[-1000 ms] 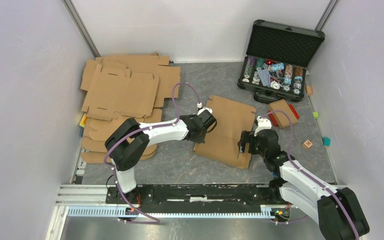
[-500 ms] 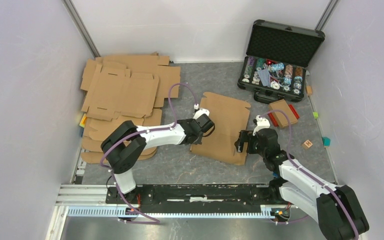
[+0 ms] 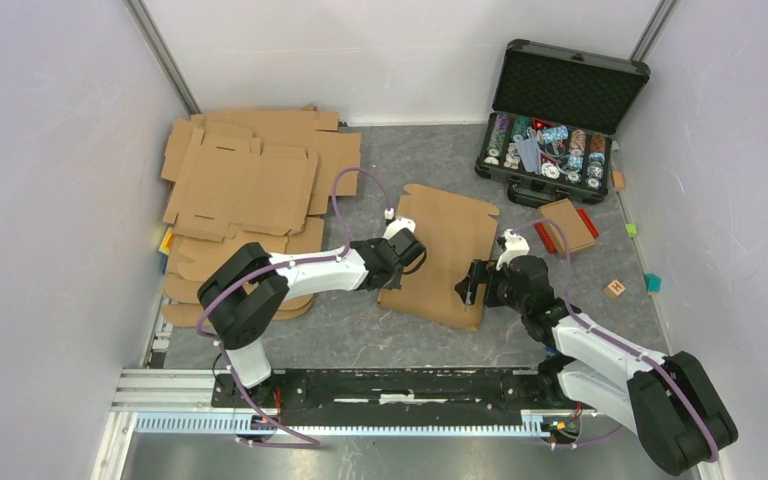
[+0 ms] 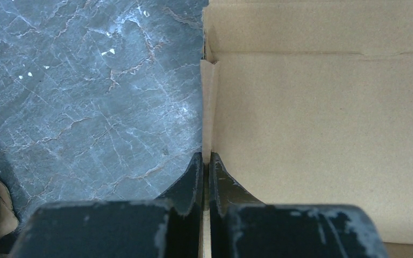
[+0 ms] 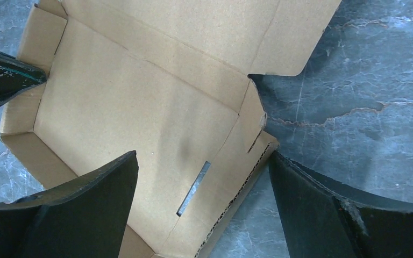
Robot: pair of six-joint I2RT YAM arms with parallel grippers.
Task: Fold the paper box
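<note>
The paper box (image 3: 445, 250) is a brown corrugated blank lying in the middle of the table, with its side walls partly raised. My left gripper (image 3: 407, 252) is at its left edge. In the left wrist view the gripper (image 4: 205, 158) is shut on the box's upright left wall, with the box floor (image 4: 322, 118) to the right of it. My right gripper (image 3: 470, 285) is at the near right edge. In the right wrist view it (image 5: 203, 161) stands open, straddling the slotted right wall of the box (image 5: 140, 107), one finger inside and one outside.
A pile of flat cardboard blanks (image 3: 250, 180) lies at the back left. An open black case of poker chips (image 3: 560, 120) stands at the back right. A small brown box (image 3: 565, 225), a wooden cube (image 3: 615, 288) and a teal block (image 3: 653, 283) lie to the right.
The left gripper has dragged the box leftward by its wall. The right gripper, still open, has followed left and now straddles the box's right wall.
</note>
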